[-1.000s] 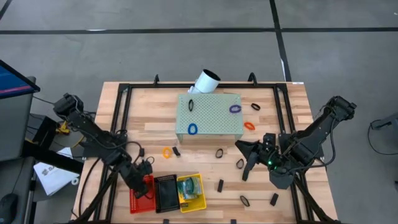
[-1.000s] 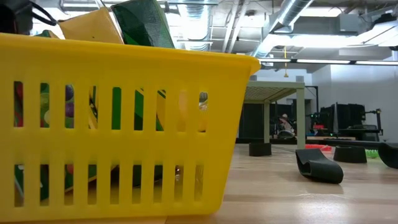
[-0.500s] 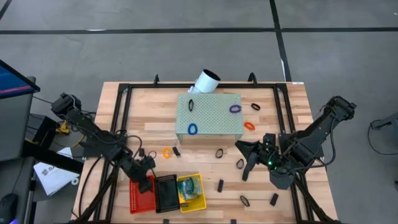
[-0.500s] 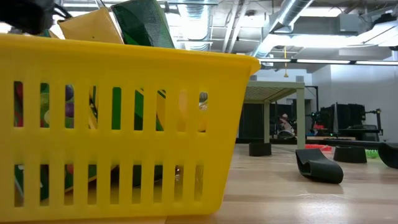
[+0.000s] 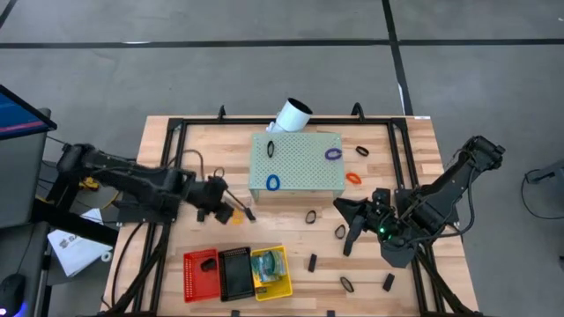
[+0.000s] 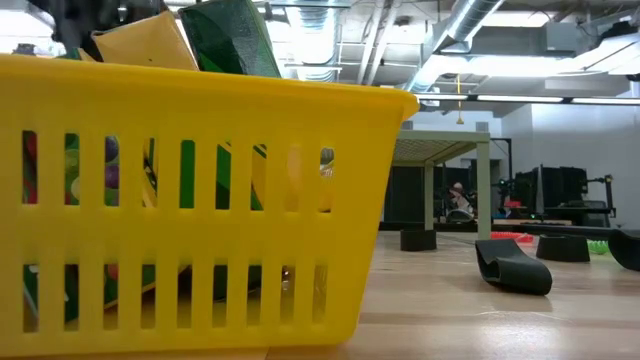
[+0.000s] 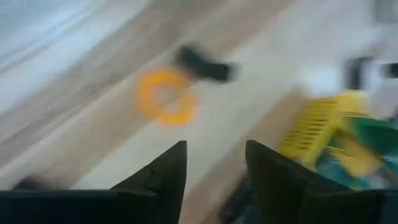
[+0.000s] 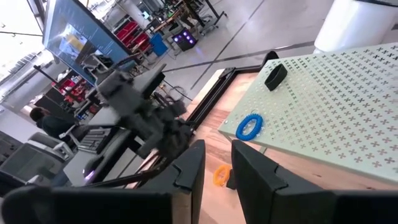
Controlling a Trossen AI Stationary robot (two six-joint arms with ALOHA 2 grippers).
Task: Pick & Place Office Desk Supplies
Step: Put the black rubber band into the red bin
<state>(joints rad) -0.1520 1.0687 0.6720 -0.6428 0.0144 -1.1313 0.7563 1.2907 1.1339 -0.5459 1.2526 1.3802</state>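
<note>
Fingers of my left arm (image 7: 214, 171) hang slightly spread and empty above the worktop (image 5: 291, 233), just short of the orange loop (image 5: 236, 215) lying beside a black clip (image 5: 250, 214). Right-arm fingers (image 5: 346, 226) rest high above the worktop, narrowly parted, holding nothing. Crayon boxes (image 5: 269, 261) sit in the yellow basket (image 5: 284, 289).

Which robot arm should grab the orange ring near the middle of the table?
Probably the left. The left gripper is right beside the orange ring, its fingers apart with nothing between them, and its wrist camera looks straight at the ring. The right gripper is across the table, much farther away.
</note>
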